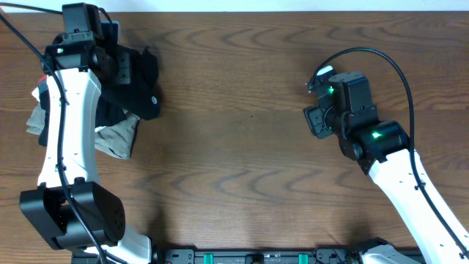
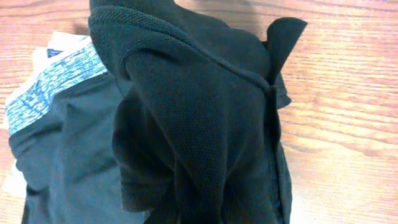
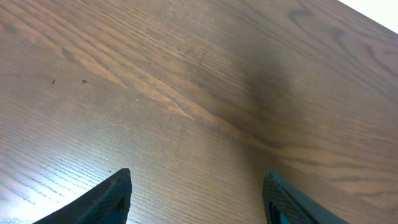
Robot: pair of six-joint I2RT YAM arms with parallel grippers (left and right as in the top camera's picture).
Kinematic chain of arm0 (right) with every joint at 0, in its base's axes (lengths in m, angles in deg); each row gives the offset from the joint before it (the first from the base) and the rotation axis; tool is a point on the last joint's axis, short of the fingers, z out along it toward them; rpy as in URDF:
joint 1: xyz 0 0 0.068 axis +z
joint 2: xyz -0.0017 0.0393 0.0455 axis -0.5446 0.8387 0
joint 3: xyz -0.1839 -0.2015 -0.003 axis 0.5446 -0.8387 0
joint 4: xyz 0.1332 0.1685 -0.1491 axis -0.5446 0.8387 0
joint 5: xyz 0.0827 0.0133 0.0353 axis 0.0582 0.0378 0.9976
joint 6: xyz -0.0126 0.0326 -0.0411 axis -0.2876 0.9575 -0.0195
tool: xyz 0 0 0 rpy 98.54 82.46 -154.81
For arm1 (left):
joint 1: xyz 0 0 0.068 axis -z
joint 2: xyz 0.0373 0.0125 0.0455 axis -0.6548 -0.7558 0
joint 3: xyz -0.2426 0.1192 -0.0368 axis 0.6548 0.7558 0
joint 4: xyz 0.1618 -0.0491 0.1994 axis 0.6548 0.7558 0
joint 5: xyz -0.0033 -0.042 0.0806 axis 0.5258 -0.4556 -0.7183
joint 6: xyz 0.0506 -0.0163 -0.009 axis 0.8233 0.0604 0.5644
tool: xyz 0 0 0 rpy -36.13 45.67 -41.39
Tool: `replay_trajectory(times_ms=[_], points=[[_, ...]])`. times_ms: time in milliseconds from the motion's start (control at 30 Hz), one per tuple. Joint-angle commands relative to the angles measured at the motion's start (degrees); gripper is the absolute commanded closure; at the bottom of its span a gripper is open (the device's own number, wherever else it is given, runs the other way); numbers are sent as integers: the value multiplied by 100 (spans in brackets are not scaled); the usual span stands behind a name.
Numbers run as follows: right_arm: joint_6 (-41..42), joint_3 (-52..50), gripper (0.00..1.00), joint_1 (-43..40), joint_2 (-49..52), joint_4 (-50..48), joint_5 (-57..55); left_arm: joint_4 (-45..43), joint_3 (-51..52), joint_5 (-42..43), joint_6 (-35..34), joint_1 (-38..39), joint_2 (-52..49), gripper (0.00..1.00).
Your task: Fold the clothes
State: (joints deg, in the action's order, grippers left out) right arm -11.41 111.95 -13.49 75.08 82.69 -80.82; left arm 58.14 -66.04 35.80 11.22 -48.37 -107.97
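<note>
The clothes (image 1: 135, 77), a plain black soft garment with a small white logo, hang bunched at the far left of the table. My left gripper (image 1: 117, 66) is shut on them. In the left wrist view the black fabric (image 2: 199, 124) gathers toward my jaws and hides the fingers. My right gripper (image 1: 316, 121) is open and empty over bare wood at the right. Its two dark fingertips (image 3: 196, 193) show wide apart above the tabletop.
A pile of other garments lies under and left of the held fabric: a dark garment with a grey speckled band (image 2: 50, 87) and khaki folded pieces (image 1: 117, 139). The wooden table (image 1: 242, 147) stretches between the arms.
</note>
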Motion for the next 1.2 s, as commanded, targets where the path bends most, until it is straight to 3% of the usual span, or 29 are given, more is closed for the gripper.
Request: replay_trajectory(times_ms=[0,233,533,733,1167], points=[[42,20,34,-37,-59,15,-17,7,-166,90,72,-39,72,94],[44,20,34,-37,-59,15,-17,302,-142,168,-459,-15,70,94],[44,20,34,-37,-59,17,-15,409,-122,1158,-975,37,61,94],[44,20,35,-37,-59,17,-15,376,-122,1309,-1342,404,39,94],[44,17,34,-37,-59,50,-15,-656,-122,1757,-2667,1510,-177,94]])
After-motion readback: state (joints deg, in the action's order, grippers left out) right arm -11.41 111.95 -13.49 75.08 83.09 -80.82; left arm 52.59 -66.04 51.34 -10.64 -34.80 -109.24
